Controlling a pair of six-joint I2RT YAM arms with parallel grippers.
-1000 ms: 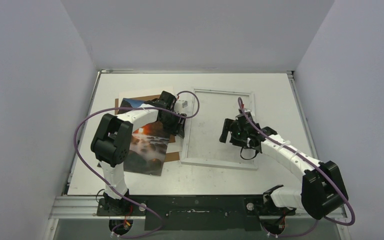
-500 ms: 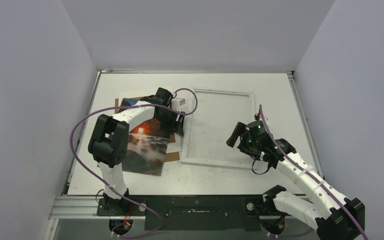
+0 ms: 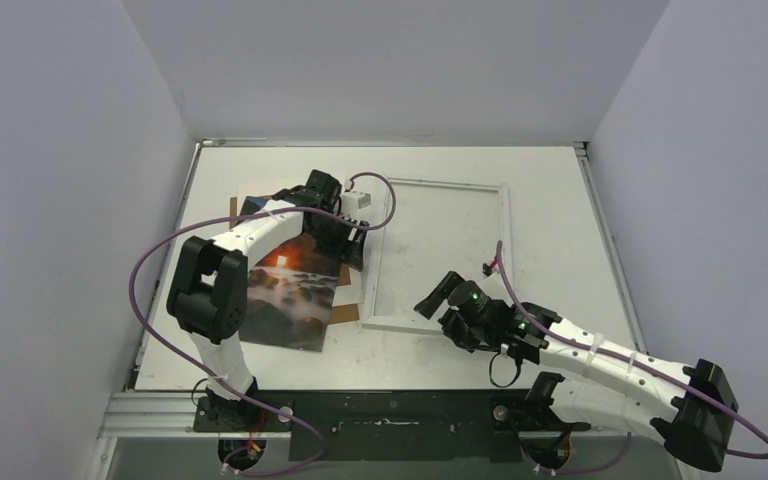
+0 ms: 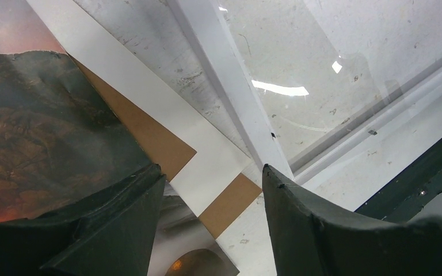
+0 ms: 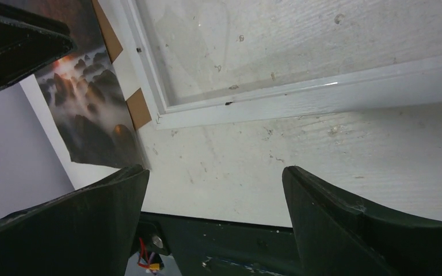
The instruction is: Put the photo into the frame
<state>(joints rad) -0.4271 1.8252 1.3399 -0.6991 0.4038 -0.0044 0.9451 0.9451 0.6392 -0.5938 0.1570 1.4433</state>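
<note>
We see the frame [image 3: 373, 275] lying flat at mid-table; the photo [image 3: 285, 305] lies at its 9 o'clock, on top of a brown board [image 3: 346, 312] whose corner comes just beside the frame's left rail. The left gripper [image 4: 210, 169] hangs over that seam, fingers apart, nothing between them. The right gripper [image 5: 213, 169] sits at the frame's 6 o'clock over its near rail, fingers wide apart and empty. Bare table [image 3: 560, 200] opens at the frame's 3 o'clock; only a narrow strip runs at 6 and 12 o'clock before the table's edge.
</note>
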